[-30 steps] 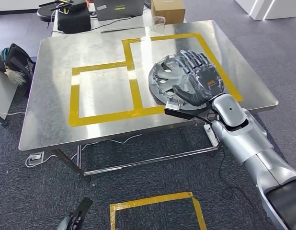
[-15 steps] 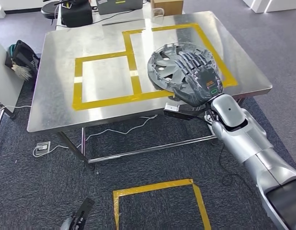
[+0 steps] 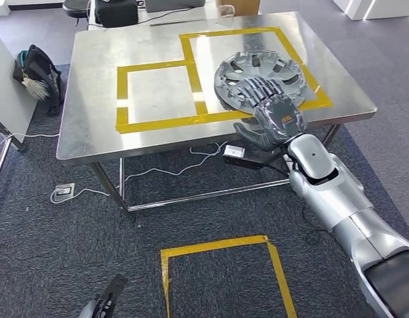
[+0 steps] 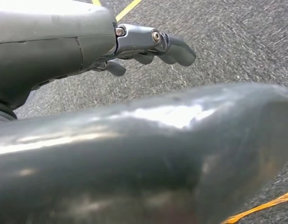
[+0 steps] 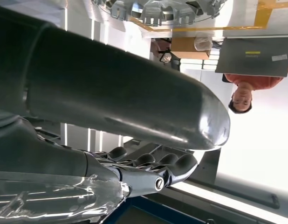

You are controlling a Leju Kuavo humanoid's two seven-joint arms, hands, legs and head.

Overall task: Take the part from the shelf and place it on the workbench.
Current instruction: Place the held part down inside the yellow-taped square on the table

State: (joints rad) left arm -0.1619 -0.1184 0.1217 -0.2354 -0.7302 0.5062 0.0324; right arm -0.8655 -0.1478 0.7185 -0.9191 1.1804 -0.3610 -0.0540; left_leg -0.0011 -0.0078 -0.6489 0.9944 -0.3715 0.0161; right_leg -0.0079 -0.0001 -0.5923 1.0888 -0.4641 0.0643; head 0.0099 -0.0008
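Two taped yellow rectangles (image 3: 192, 73) mark the steel workbench (image 3: 92, 126) on grey carpet (image 3: 52, 252); right hand (image 3: 272, 116) seemingly open atop part (image 3: 284, 66).

The part (image 3: 262, 74), a silver spoked wheel cover, lay flat on the desk (image 3: 92, 126), inside its right yellow-taped square (image 3: 192, 59).

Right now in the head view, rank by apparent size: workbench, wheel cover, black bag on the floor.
1. Workbench, largest by far.
2. Wheel cover.
3. Black bag, smallest, though it sits lower and off to the side, so this holds for looks alone.
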